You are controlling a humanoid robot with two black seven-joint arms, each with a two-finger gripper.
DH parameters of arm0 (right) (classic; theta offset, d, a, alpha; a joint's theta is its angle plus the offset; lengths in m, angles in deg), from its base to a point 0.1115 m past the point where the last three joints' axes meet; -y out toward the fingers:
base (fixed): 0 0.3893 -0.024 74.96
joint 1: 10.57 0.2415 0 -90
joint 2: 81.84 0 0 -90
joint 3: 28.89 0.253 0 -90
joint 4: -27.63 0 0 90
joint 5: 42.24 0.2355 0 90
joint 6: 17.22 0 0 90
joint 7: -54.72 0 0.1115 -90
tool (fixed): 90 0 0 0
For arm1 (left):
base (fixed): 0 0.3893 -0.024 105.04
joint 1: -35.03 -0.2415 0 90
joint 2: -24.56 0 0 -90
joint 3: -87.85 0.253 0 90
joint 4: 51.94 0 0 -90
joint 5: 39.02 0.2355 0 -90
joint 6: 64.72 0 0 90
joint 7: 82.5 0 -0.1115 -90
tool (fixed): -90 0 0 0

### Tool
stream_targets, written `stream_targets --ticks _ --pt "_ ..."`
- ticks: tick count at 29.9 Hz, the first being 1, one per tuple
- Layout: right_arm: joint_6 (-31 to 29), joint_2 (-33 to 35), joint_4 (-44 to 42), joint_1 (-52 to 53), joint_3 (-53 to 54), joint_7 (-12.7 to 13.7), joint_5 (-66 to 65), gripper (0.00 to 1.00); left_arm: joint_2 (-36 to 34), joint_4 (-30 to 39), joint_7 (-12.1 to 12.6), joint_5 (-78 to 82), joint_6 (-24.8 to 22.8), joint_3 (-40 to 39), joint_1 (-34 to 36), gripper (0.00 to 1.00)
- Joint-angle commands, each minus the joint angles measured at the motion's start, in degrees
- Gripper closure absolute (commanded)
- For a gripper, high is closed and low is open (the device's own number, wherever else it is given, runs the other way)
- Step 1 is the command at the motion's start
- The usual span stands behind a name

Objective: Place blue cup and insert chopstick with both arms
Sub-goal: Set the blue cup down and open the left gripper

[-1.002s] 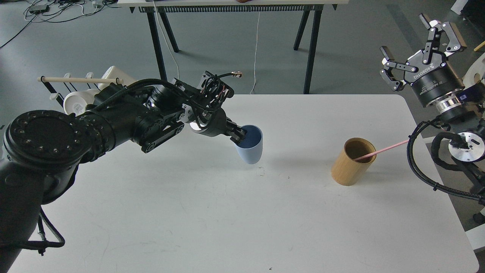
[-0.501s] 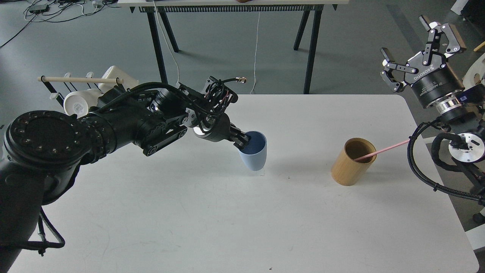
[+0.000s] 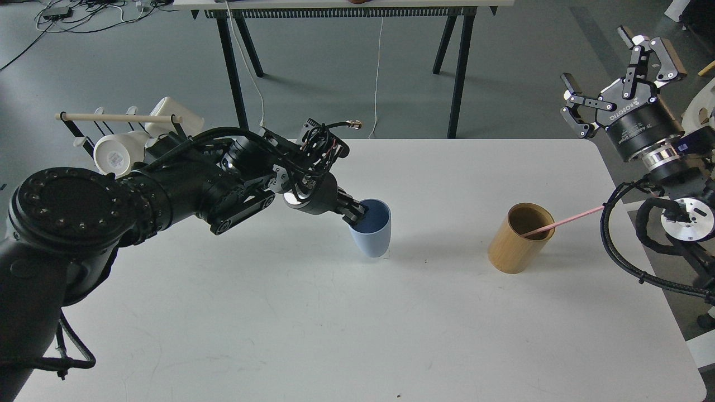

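The pale blue cup (image 3: pixel 373 233) stands upright near the middle of the white table (image 3: pixel 357 324), its base on or just above the surface. My left gripper (image 3: pixel 355 213) is shut on the cup's left rim, one finger inside and one outside. The pink chopstick (image 3: pixel 564 221) leans out of the tan wooden cylinder (image 3: pixel 518 239) at the right, pointing to the right edge. My right gripper (image 3: pixel 620 70) is open and empty, raised beyond the table's far right corner, well away from the chopstick.
A rack with white mugs (image 3: pixel 120 151) and a wooden rod (image 3: pixel 117 118) stands off the table's left rear. A black-legged table (image 3: pixel 346 56) stands behind. Black cable hoses (image 3: pixel 625 251) hang at the table's right edge.
My left gripper has carried the blue cup a little to the right and down toward the table, then eased slightly back left. The right arm has barely moved.
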Motion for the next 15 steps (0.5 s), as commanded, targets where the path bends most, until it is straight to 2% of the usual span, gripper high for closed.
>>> stream_targets --ticks 1,9,15 --pt "0.00 0.07 0.01 -0.10 0.04 0.00 0.00 0.02 0.00 -0.01 0.00 0.00 0.06 0.00 -0.41 0.93" --pt "0.00 0.07 0.01 -0.10 0.04 0.00 0.00 0.02 0.00 -0.01 0.00 0.00 0.06 0.00 -1.03 0.90" --pt "0.00 -0.02 0.01 -0.37 0.04 0.00 0.00 0.02 0.00 -0.01 0.00 0.00 -0.20 0.00 -1.21 0.81"
